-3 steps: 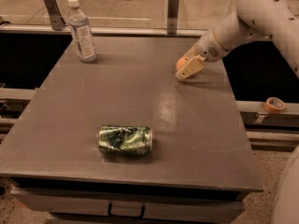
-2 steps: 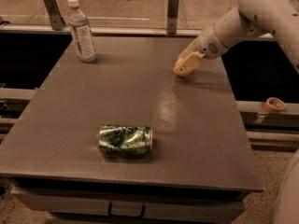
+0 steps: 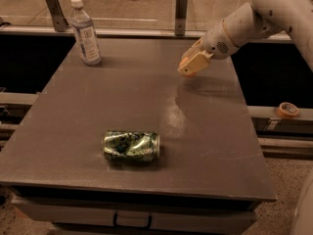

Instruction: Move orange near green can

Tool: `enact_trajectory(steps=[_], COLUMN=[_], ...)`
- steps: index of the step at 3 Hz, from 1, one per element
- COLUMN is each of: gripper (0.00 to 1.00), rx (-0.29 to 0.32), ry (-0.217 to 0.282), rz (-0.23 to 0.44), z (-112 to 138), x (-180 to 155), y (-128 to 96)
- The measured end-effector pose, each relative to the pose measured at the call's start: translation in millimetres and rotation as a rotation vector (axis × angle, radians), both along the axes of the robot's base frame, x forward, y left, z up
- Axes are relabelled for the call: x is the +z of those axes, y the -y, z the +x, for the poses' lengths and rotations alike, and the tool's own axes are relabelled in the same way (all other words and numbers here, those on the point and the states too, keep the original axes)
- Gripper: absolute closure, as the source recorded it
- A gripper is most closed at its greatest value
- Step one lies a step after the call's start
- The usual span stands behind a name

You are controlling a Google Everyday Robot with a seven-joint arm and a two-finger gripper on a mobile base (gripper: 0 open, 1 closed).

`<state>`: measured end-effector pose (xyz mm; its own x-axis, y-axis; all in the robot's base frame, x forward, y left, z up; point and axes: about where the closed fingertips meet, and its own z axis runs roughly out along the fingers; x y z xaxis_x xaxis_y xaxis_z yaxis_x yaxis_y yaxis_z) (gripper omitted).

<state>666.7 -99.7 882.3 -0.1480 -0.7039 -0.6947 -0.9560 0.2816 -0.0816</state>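
Note:
The green can (image 3: 131,146) lies on its side on the grey table (image 3: 73,131), near the front, left of centre. It is dented, with silver rims. My gripper (image 3: 191,65) hangs above the back right part of the table, with the arm reaching in from the upper right. Its cream fingers (image 3: 195,62) are closed around the orange (image 3: 183,62). Only a small orange edge shows at the left of the fingers. The gripper is well behind and to the right of the can.
A clear plastic bottle (image 3: 85,32) stands upright at the table's back left corner. An orange tape roll (image 3: 287,109) lies on a ledge to the right of the table. A rail with metal posts (image 3: 181,12) runs behind the table.
My gripper has closed on the orange and lifted it slightly. The can and the bottle have not moved.

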Motion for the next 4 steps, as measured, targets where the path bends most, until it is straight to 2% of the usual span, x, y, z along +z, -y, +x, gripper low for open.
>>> enact_trajectory(steps=[1, 2, 4], gripper=[1.0, 1.0, 1.0], rx=[0.0, 0.024, 0.173], ry=[0.0, -0.024, -0.06], rz=[0.0, 0.016, 0.097], z=[0, -16, -81], x=[0, -8, -2], y=[0, -15, -81])
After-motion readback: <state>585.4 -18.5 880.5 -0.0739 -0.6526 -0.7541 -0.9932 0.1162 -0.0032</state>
